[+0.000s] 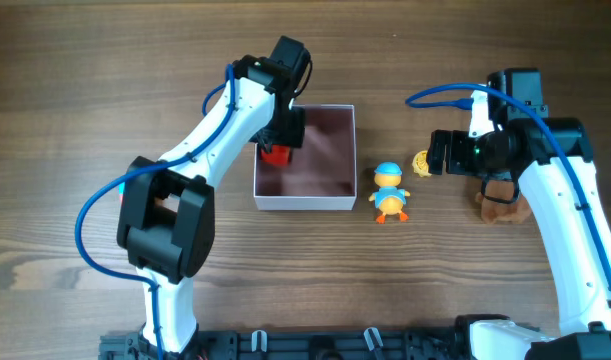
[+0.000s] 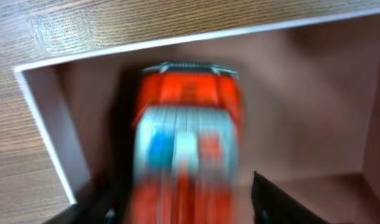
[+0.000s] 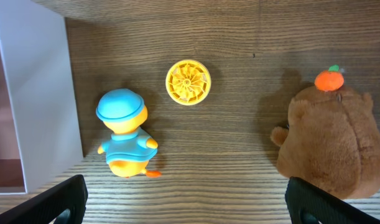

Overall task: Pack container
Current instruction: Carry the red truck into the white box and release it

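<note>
Container [image 1: 325,160]: recorded at the middle of the wooden table [image 1: 65,60], open top upward. 1 red toy car [image 2: 186,124] is seen inside the container, by its left wall, blurred in the left wrist view. The left gripper [image 2: 180,205] is held over that part, jaws spread, with a gap noted on each side of the car. Right of the container, 1 duck figure [image 3: 124,140], 1 yellow disc [image 3: 188,82] and 1 brown plush toy [image 3: 329,149] are found. The right gripper [image 3: 190,208] is positioned above these, jaws fully spread.

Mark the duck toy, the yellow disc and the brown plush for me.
duck toy [image 3: 124,142], right wrist view, on its blue jacket.
yellow disc [image 3: 188,81], right wrist view, its centre.
brown plush [image 3: 329,146], right wrist view, its furry body.
</note>
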You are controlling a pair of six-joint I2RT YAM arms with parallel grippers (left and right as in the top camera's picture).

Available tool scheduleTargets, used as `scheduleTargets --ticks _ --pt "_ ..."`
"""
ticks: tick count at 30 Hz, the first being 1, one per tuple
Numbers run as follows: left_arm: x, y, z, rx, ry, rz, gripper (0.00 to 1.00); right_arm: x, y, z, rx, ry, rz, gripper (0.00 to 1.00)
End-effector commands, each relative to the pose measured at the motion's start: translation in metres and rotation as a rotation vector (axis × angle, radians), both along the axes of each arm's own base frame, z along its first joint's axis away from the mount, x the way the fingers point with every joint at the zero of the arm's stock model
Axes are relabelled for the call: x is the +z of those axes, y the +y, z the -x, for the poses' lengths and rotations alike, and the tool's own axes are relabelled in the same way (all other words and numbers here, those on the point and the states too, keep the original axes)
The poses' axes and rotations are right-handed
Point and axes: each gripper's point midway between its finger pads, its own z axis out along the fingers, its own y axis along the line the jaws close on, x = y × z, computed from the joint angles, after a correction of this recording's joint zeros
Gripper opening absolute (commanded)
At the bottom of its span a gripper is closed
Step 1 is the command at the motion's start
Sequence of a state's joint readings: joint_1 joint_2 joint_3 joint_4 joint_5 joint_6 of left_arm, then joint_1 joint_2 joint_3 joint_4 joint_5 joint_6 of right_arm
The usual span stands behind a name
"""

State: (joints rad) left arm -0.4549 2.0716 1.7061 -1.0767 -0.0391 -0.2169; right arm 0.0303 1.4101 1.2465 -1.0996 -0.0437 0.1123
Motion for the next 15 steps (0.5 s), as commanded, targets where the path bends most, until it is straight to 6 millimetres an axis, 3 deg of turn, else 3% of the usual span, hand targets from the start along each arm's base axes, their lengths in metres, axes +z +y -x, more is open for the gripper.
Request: scheduleTargets --ticks 1,10,15 --pt "0.001 -0.003 0.002 -0.006 0.001 -0.004 0.75 0.006 -0.002 -0.005 -0.019 -0.019 0.014 1.0" --pt "0.003 -0.006 0.008 -0.017 0.009 -0.008 0.69 0.006 -0.002 -0.005 -0.019 -0.019 0.013 1.0" --pt "0.036 -0.017 0.012 -0.048 -0.067 0.018 0.71 0.007 -0.002 -0.006 -0.019 -0.021 0.013 1.0"
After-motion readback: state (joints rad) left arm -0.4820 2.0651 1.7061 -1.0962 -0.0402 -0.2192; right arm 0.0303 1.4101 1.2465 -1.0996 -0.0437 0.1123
